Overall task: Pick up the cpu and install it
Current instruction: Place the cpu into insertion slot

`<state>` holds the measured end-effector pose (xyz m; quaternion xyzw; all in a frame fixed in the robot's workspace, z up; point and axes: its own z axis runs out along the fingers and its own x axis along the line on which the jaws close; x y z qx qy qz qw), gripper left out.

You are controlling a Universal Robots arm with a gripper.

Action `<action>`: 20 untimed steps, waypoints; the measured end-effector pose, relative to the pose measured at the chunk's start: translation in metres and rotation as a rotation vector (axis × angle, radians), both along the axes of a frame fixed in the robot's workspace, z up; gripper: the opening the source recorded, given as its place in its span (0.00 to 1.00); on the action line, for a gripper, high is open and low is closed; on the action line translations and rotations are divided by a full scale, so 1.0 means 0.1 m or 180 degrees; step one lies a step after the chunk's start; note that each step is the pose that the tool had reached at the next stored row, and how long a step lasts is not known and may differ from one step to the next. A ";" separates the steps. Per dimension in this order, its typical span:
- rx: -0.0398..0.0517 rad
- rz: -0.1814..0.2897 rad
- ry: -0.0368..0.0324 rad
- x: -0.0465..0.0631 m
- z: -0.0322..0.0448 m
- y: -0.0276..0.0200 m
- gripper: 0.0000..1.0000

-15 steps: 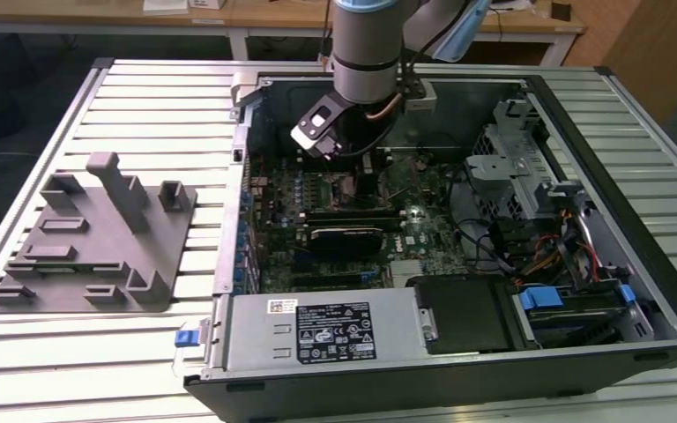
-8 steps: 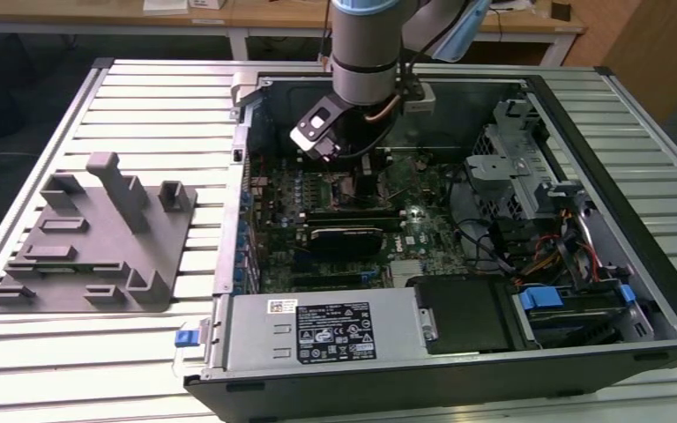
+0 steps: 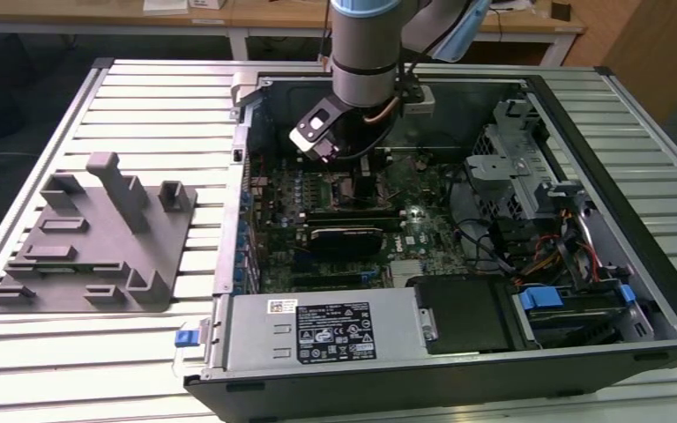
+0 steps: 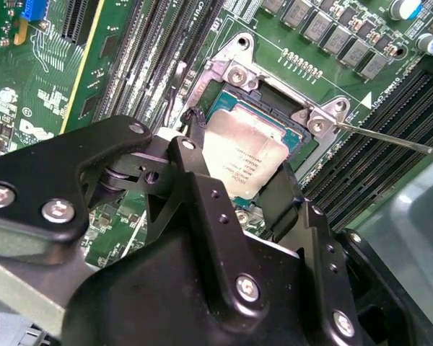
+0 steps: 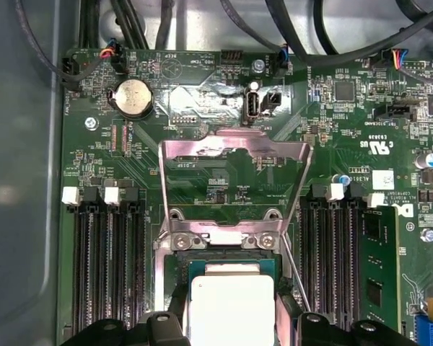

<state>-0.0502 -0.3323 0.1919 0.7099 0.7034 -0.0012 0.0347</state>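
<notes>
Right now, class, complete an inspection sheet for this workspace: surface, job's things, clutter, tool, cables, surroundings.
Surface: slatted metal table, holding an open computer case.
Job's things: cpu over the socket, load plate raised.
Clutter: grey fixture block on the table, exterior view's left.
Tool: tool shut on the cpu.
Cables: black cables inside the case, exterior view's right.
Surroundings: wooden desks behind.

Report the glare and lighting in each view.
First wrist view: the silvery-grey square cpu washes out near white, and the bare metal retention plate glares. Second wrist view: the cpu is evenly lit. Exterior view: the open black computer case is dim inside, with one glint on the green motherboard.
</notes>
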 end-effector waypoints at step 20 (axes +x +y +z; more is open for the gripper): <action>0.0009 -0.0002 0.0002 0.00 -0.028 0.014 0.60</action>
